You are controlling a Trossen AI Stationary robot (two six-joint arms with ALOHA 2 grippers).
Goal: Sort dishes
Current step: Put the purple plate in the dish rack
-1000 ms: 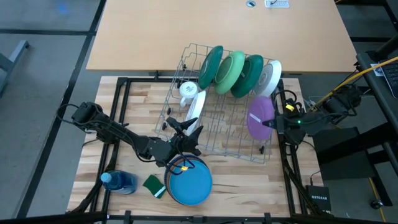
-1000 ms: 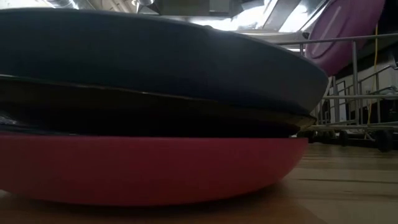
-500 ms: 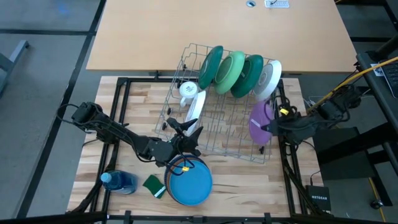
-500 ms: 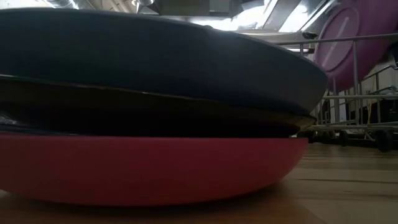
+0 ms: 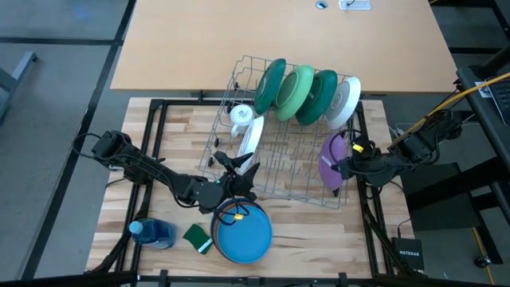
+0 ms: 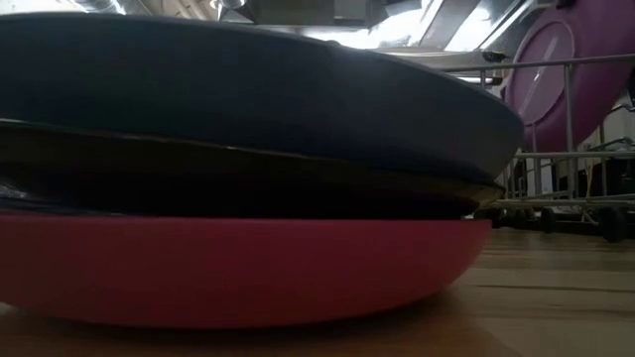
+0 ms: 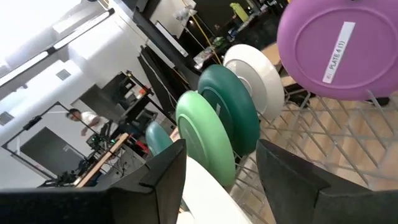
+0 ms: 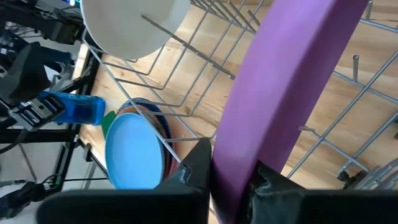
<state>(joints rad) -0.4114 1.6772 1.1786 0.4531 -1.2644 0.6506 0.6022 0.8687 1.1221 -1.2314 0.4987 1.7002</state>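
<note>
A wire dish rack (image 5: 291, 182) stands mid-table. In its far row stand a dark green (image 5: 271, 84), a light green (image 5: 296, 92), another dark green (image 5: 319, 97) and a white plate (image 5: 344, 100). My right gripper (image 5: 343, 166) is shut on a purple plate (image 5: 332, 155) over the rack's right end. A second white plate (image 5: 252, 137) stands on edge at the rack's left end. My left gripper (image 5: 239, 165) is level and open, a finger on either side of that plate's rim (image 7: 208, 193); I cannot tell whether they touch. A blue plate (image 5: 241, 233) tops a stack near the front edge. My right gripper pinches the purple plate's rim (image 8: 235, 158) between its two fingers, at the edge nearest the table's right side. The fingers come from the right, slanting down. The plate stands steeply tilted on edge inside the rack's right end. I cannot tell whether its lower edge rests on the wires.
A white mug (image 5: 241, 114) sits midway along the rack's left side. A blue bottle (image 5: 151, 233) and a green sponge (image 5: 195, 237) lie left of the plate stack (image 6: 248, 198), which fills the low view. Bare wood (image 5: 159, 151) lies left of the rack.
My right gripper has shifted slightly toward the table's front edge, sunk a little and tipped further downward. The purple plate has turned with it from already tilted to somewhat steeper, and has come lower at the rack's right end. The left arm kept still.
</note>
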